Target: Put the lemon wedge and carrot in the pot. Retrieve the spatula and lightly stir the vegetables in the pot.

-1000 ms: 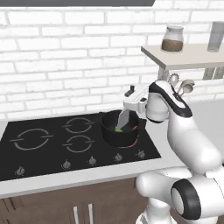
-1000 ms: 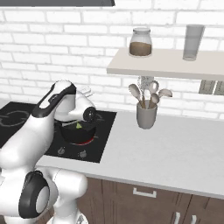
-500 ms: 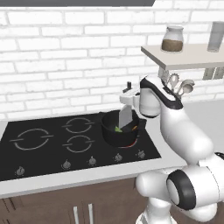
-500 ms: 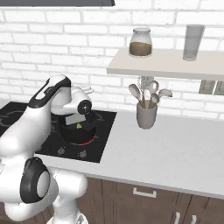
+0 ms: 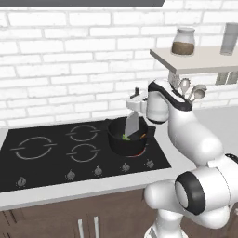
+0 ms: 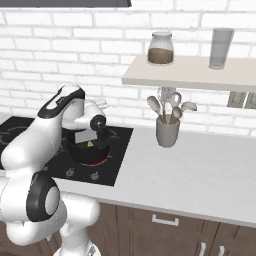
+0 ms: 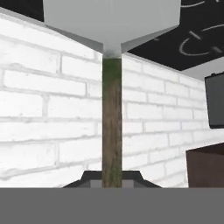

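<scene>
The black pot [image 5: 124, 143] [image 6: 89, 152] stands on the hob's front right ring. Inside it lie the yellow-green lemon wedge [image 5: 125, 136] [image 6: 90, 144] and, to its right, the orange carrot [image 5: 143, 136]. My gripper [image 5: 135, 96] [image 7: 112, 178] hangs above the pot, shut on the spatula's slim handle [image 7: 112, 122]. The spatula's flat grey blade [image 5: 132, 123] [image 6: 81, 137] [image 7: 111, 19] points down into the pot, close beside the wedge. Whether the blade touches the vegetables is not clear.
The black hob [image 5: 51, 158] runs to the left of the pot, with knobs along its front edge. A grey utensil cup [image 6: 167, 132] with spoons stands on the counter to the right. Above it a shelf [image 6: 190, 77] carries a jar and a glass. The brick wall is close behind.
The hand has swung a little to the left and lowered, bringing the spatula's blade slightly lower near the pot's middle. The grip stays shut.
</scene>
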Tool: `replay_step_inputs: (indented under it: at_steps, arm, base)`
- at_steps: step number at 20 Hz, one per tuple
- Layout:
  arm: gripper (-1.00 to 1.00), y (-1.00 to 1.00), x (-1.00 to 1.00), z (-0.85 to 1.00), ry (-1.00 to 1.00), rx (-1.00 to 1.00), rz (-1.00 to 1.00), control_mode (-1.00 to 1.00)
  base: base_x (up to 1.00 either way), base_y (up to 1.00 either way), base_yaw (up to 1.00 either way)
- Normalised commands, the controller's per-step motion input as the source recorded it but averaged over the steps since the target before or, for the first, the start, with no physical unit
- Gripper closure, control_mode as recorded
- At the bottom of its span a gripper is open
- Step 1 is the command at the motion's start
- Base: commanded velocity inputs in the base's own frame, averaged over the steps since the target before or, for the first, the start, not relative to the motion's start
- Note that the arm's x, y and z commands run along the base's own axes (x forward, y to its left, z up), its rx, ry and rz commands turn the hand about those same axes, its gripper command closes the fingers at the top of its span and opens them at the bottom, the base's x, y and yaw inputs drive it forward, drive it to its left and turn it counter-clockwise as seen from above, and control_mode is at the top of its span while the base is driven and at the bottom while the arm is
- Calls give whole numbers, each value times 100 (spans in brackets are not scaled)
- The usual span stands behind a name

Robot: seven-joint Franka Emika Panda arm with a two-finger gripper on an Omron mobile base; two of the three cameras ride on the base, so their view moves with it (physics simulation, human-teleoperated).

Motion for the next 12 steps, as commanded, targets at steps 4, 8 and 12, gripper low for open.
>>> replay_step_inputs:
  at_steps: [4,8,12]
  arm:
    - [100,-8,0,-49,0,3,-3,-100]
    - [100,0,1,-39,0,0,-6,-100]
    - [100,0,12,-30,0,0,-12,-100]
  base:
    - [0,0,0]
    - [0,0,0]
    - [0,0,0]
